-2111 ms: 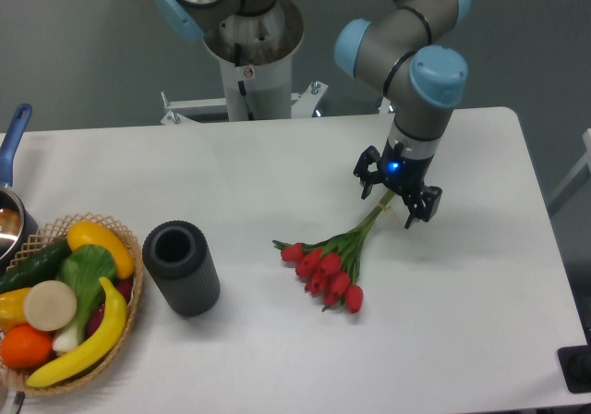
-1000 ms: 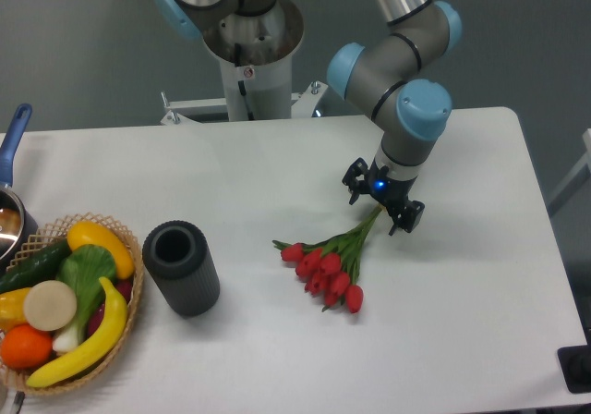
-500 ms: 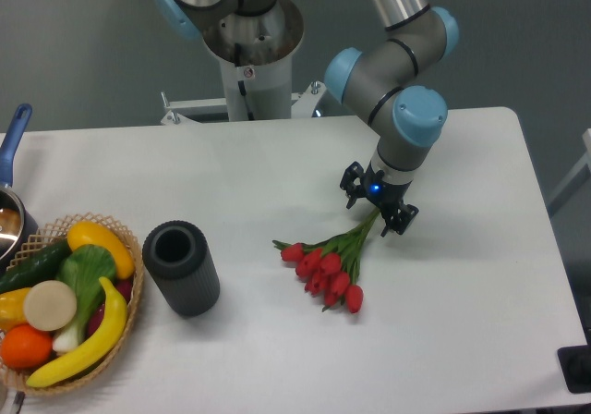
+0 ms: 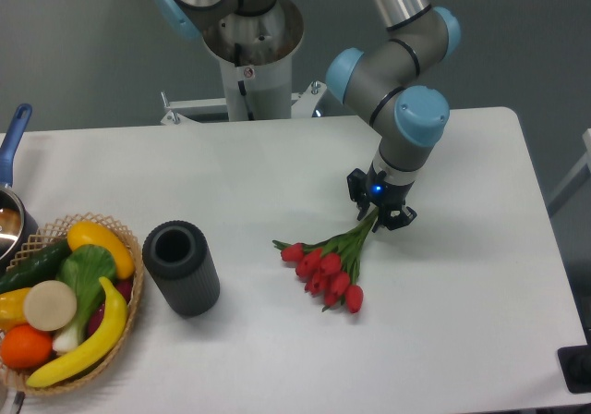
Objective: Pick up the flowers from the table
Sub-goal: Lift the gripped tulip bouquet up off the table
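Behind my table runs a plain floor (image 4: 83,54) of dull grey-green, smooth and unmarked, filling the whole upper part of the view. On it stands a pale metal pedestal column (image 4: 249,81) on a flat white base plate (image 4: 199,109) fixed with bolts. At the right edge a light grey slanted bar (image 4: 571,185) leans up against the darker grey floor (image 4: 559,127) showing past the tabletop. A small black block (image 4: 578,370) sits at the lower right corner. The light is soft and even, throwing only faint shadows.
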`<action>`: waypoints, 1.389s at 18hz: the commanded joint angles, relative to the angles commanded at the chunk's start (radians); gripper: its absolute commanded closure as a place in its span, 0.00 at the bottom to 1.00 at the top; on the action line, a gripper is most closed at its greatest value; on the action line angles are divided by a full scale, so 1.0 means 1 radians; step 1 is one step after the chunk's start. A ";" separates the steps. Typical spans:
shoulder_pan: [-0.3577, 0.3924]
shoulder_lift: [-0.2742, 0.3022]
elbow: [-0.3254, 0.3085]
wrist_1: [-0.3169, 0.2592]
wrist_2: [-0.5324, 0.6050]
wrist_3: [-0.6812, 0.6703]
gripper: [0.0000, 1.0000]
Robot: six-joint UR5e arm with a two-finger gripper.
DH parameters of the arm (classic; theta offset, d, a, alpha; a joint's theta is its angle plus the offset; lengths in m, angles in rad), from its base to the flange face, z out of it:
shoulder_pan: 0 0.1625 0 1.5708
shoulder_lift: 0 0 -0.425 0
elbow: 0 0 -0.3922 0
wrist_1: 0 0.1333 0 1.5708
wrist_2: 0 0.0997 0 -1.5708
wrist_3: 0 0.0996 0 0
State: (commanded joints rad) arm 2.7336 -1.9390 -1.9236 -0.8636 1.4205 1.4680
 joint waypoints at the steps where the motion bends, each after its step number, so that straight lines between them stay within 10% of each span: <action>1: 0.000 0.000 0.000 0.000 0.002 0.000 0.73; 17: 0.002 0.063 0.070 -0.006 -0.018 -0.002 0.81; 25: 0.026 0.172 0.141 -0.003 -0.371 -0.192 0.81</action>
State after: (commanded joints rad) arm 2.7596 -1.7672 -1.7826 -0.8667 1.0497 1.2765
